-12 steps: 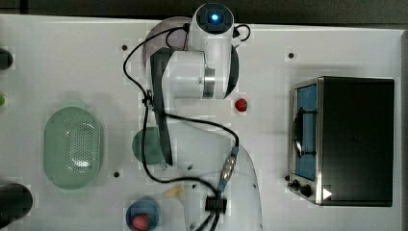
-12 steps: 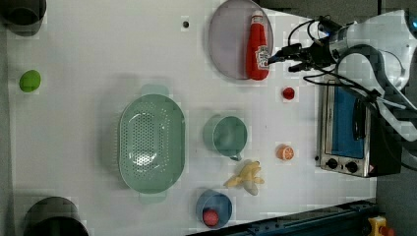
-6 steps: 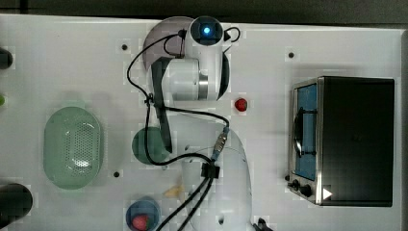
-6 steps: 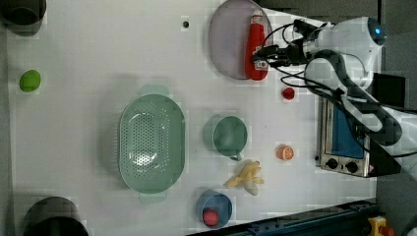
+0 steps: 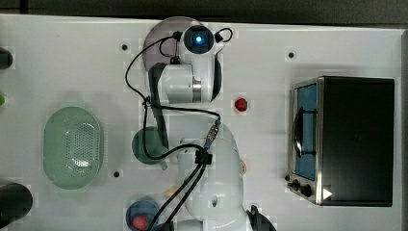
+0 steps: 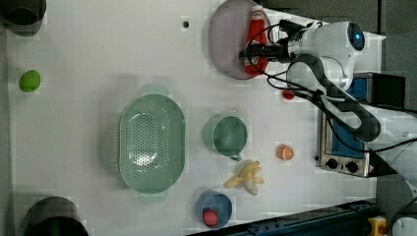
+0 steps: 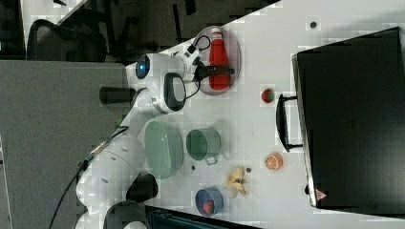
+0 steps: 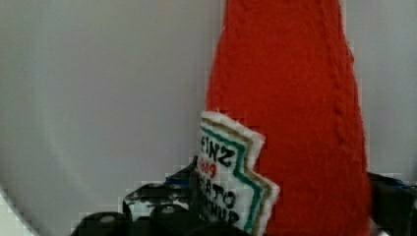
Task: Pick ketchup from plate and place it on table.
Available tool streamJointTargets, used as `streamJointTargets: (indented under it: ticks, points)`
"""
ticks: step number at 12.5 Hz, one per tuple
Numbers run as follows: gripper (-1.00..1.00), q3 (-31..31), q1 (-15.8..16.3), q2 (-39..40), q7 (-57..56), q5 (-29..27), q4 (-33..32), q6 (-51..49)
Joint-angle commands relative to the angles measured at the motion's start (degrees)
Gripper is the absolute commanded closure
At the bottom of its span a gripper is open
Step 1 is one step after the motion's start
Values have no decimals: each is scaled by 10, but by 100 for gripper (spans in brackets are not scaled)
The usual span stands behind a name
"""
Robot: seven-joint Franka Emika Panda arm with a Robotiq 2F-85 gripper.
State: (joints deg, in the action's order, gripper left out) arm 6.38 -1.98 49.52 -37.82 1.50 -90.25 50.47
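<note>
So, top view first: arm's head sits right over the plate [image 5: 159, 36], w/ just a sliver of mauve-grey rim peeking out at the top view's left of it. Bottle's hidden under the wrist here. Small red ball [image 5: 240, 104] sits apart on the counter [image 5: 72, 57], toaster oven [image 5: 346, 139] at the top view's right.

Left view: ketchup [image 6: 256, 37] lies flat on the plate [image 6: 228, 39], along its edge nearest the arm, white cap pointing to the picture's top. Gripper [image 6: 255, 50] reaches across the bottle's lower body, black fingers straddling it, one on each side. Jaws are spread wide, not yet pinching, prob because they need clearance to get down around the body.

Right view: same story. Gripper [image 7: 217, 70] crosses the ketchup [image 7: 217, 59] at about its middle, bottle lengthwise on the plate [image 7: 234, 47]. Crossing it square makes sense, since that gives the narrowest span to grab.

Wrist view: knitted red ketchup [image 8: 295, 98] very close, stitched label facing the cam, dark finger parts on both flanks, pale plate [image 8: 98, 98] behind. Looks lined up; closing seems next, imo.
</note>
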Motion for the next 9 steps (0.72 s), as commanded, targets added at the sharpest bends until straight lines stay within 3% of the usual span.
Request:
streamJointTargets:
  ticks: [1, 2, 6, 9]
  points:
    - [-42, -4, -2, -14, -27, 3, 14, 14]
    - [-20, -2, -2, -17, -27, 2, 17, 14]
    - [-17, -2, -3, -44, -23, -1, 17, 8]
    - [-17, -2, -13, -106, 4, -23, 12, -19]
